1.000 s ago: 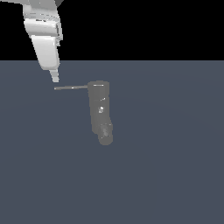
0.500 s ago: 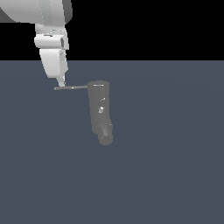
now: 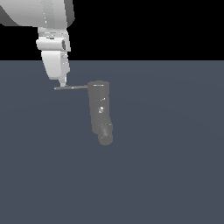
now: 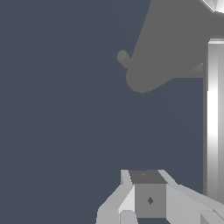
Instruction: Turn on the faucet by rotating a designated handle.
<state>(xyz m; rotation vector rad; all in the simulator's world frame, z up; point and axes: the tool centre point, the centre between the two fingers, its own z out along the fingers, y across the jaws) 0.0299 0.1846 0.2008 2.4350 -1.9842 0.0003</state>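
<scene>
With the fingers (image 3: 63,83) pressed together, holding nothing, at the handle (image 3: 71,88) near its free end – a sideways push could slip off the thin rod – leaving the faucet (image 3: 99,111) unturned.

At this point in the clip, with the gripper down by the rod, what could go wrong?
1. The gripper meets the handle near its free end, far from the faucet. A push there could slide off the tip.
2. The rod is thin, and in the wrist view it runs beside the fingers, not between them, so contact looks one-sided and may slip.
3. Whether the jaws are open or shut is not clear, so a grasp cannot be confirmed.
</scene>
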